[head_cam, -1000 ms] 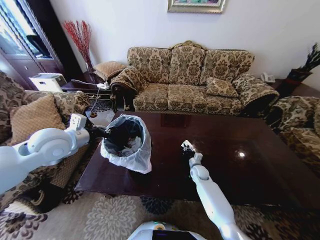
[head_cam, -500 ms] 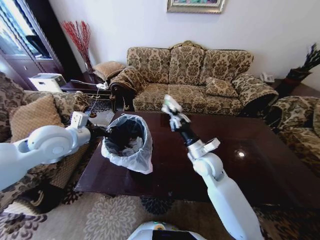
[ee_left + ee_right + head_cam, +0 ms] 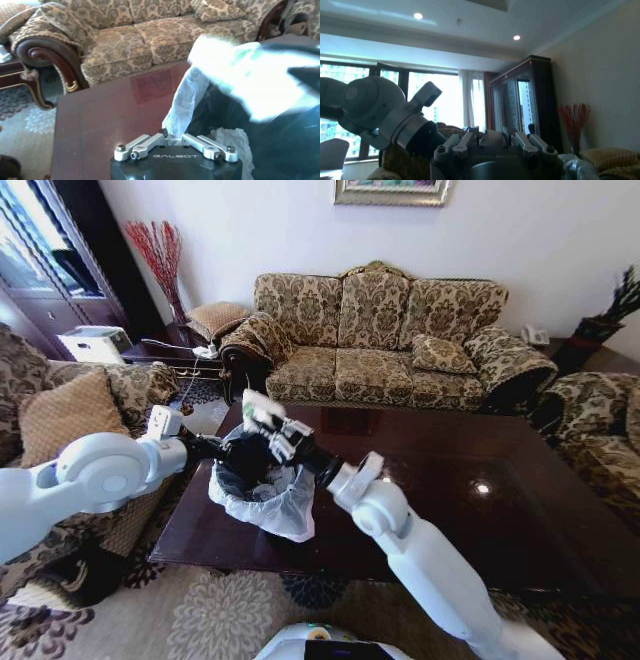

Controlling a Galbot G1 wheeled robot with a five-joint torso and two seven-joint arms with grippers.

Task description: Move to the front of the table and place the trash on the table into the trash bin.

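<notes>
The trash bin (image 3: 268,498), black with a whitish bag over its rim, stands on the left part of the dark table (image 3: 470,510). My left gripper (image 3: 216,450) is shut on the bag's rim (image 3: 176,112) at the bin's left side. Over the bin's mouth hovers my right gripper (image 3: 258,413), shut on a small pale piece of trash (image 3: 250,404). That piece shows as a white blur (image 3: 240,78) in the left wrist view. Crumpled white tissue (image 3: 231,139) lies inside the bin. In the right wrist view, the right gripper (image 3: 492,144) points upward toward the ceiling.
A patterned sofa (image 3: 380,340) stands behind the table. Armchairs flank it at left (image 3: 60,410) and right (image 3: 600,430). A side table (image 3: 165,355) with cables is at the back left. My left arm (image 3: 375,108) is close beside the right gripper.
My right arm rose from the table's middle and swung left, ending above the bin's mouth. The left gripper stayed on the bin's rim.
</notes>
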